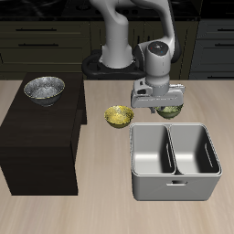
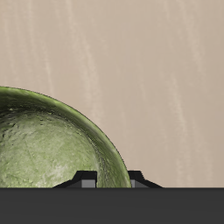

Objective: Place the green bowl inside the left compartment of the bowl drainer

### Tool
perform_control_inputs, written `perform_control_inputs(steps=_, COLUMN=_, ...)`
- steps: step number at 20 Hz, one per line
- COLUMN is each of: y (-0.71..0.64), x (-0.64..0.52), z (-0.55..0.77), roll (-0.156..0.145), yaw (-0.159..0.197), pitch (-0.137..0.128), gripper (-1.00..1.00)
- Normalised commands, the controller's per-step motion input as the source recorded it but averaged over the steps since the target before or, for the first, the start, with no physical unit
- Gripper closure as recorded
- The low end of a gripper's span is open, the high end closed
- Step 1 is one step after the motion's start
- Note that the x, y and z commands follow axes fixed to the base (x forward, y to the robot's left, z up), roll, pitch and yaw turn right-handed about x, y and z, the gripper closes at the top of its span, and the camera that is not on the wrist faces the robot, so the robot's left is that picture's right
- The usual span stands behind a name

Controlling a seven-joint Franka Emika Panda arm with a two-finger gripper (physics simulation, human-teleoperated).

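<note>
green bowl [image 1: 170, 112] directly under gripper [image 1: 165, 107], behind bowl drainer [image 1: 175, 187]

No readable text, label, brand, number or sign on anything in either view

The wooden table [image 1: 55, 215] carries the bowl drainer [image 1: 175, 155], green bowl [image 1: 170, 112], yellower bowl [image 1: 118, 116] and dark cabinet [image 1: 37, 137].

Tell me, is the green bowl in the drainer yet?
Not yet. The green bowl sits upright on the table behind the drainer, under the gripper. Both of the drainer's wells look empty.
</note>
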Motion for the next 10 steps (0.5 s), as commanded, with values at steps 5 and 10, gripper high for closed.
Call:
perform_control_inputs(steps=5, y=-0.04, x=0.08, z=0.27, roll=-0.009, yaw=0.016, pitch=-0.027, gripper=1.00)
perform_control_inputs(steps=10, y=-0.11, x=0.06, z=0.57, roll=-0.019, yaw=0.028, pitch=-0.074, gripper=1.00)
